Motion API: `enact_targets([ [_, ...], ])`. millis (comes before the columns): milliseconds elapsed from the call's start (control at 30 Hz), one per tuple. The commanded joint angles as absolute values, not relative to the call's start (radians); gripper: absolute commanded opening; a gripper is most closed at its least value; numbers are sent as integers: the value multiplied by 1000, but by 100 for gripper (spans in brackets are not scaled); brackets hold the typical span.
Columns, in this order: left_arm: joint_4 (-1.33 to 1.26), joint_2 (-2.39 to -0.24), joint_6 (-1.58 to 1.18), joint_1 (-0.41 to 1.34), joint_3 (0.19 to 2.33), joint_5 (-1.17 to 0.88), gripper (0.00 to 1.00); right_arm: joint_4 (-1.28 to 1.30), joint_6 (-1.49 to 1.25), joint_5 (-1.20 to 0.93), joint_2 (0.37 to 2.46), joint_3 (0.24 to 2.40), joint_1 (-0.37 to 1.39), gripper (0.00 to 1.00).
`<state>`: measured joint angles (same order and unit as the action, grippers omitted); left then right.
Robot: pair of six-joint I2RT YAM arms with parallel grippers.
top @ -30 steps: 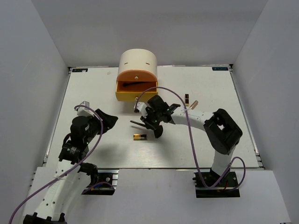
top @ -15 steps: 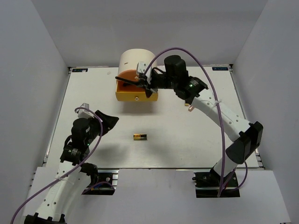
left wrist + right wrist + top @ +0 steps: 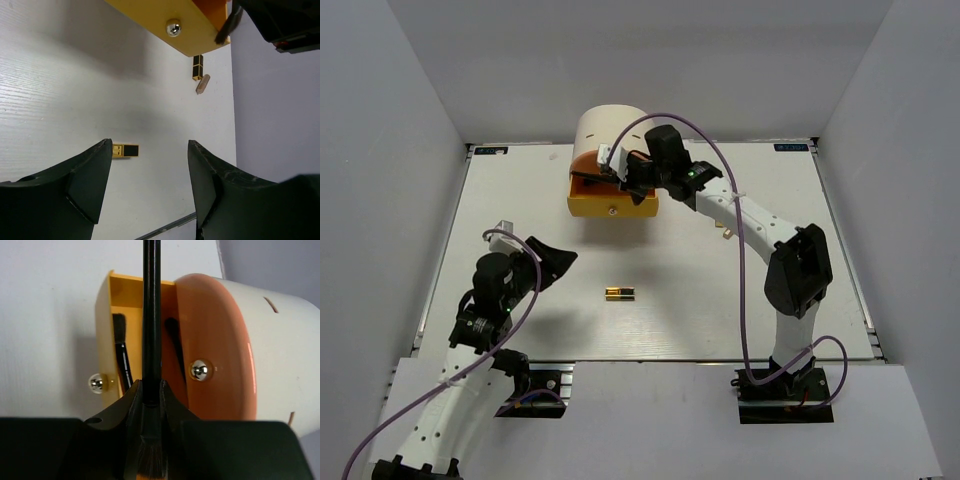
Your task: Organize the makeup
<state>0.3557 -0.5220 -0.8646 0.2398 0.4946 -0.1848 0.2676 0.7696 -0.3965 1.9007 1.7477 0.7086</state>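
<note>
My left gripper [image 3: 149, 146] hangs open and empty over the near-left part of the worktop [image 3: 520, 200], a lipstick [image 3: 619, 293] lying further right. At the far edge my right gripper [image 3: 151, 392] clenches a black brush [image 3: 151, 310] over the open drawer [image 3: 103, 325]; I should lower it lengthwise inside before releasing.

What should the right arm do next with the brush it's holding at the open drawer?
Probably ease the brush down into the yellow drawer before letting go. The right gripper is shut on the handle, the drawer stands pulled out beneath it, and a second brush lies inside, so there looks to be room alongside it.
</note>
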Motion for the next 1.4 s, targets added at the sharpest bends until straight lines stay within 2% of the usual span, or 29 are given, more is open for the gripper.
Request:
enact_targets([
  [0,359,-500,-873,244,495,-201,71,169,784,-341,1888,1758,704,0],
  [433,351,-535,-868,244,511,-229,71,169,825,-298,1951,1744,701,0],
  [500,353,-526,-867,244,508,-229,72,169,816,-276,1959,1743,700,8],
  [533,354,-522,-868,244,506,-229,72,175,816,-275,1959,1743,703,20],
  [700,341,-523,-870,244,497,-232,72,178,812,-264,1963,1747,698,38],
  [800,337,-538,-868,244,503,-233,72,183,792,-265,1960,1767,698,46],
  [900,333,-548,-864,244,505,-233,72,195,767,-282,1947,1776,696,48],
  [967,324,-551,-864,244,499,-233,72,202,749,-296,1930,1781,696,46],
  [1033,318,-554,-865,244,495,-236,72,204,729,-330,1911,1784,695,33],
  [1067,316,-555,-865,244,494,-236,72,204,707,-348,1889,1784,689,23],
  [1100,310,-557,-864,244,492,-236,72,210,700,-377,1878,1784,686,6],
  [1133,310,-561,-865,244,491,-235,72,221,698,-456,1865,1778,681,0],
  [1233,293,-565,-864,244,485,-235,72,360,790,-672,1836,1772,663,0],
  [1367,281,-581,-861,244,486,-238,72,553,952,-796,1851,1772,658,0],
])
